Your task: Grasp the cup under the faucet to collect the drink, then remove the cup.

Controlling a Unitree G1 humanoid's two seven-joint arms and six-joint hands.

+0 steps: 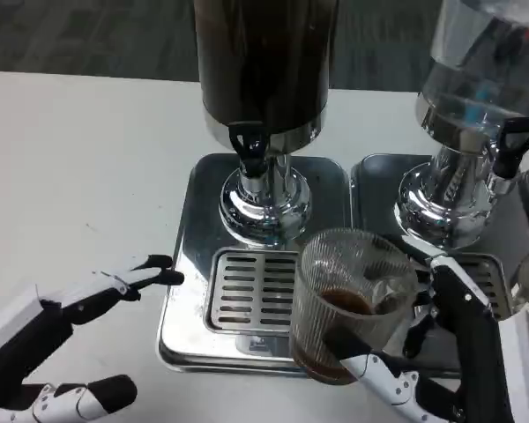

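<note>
The right hand [428, 352] has its fingers wrapped round the ribbed clear cup [348, 304], one finger running up the cup's right side and others curled under its lower wall, so the cup is carried by the hand and not by the drip tray [181, 291]. It hangs over the tray's front right corner, just past the slotted grille [251, 289] and well forward and to the right of the black faucet [249, 145] of the dark dispenser [264, 62] — a placing that reads, to my eye, as the removal step, since a shallow pool of brown drink already lies in its bottom. The cup seems to lean slightly toward the hand; with liquid inside, keeping it upright is probably what matters most now. The left hand [66, 339] is held up above the table's [79, 159] front left, fingers spread and holding nothing, one fingertip reaching toward the tray's left edge without clearly touching it; it looks to be waiting. On the right stands a second dispenser [480, 70] with a clear vessel, on its own tray [379, 181], its chrome foot just behind the right hand — the nearest thing the hand or cup could knock if drawn back to the right. The chrome pedestal [264, 198] of the dark dispenser stands well behind the cup.
</note>
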